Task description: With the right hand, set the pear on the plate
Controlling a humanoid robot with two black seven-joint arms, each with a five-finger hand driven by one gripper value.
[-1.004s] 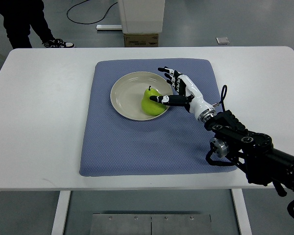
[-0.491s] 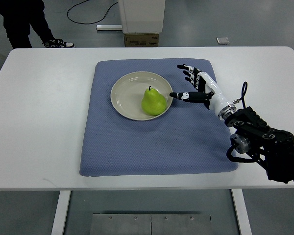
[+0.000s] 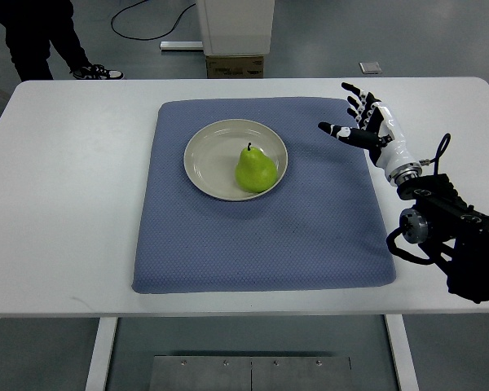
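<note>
Pulled back right of the plate (image 3: 197, 155), the right hand (image 3: 368, 126) hangs empty, fingers spread; pear (image 3: 255, 171) delivered.

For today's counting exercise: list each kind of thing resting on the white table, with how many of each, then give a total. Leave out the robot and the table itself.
Blue mat: 1
Cream plate: 1
Green pear: 1
Total: 3
</note>
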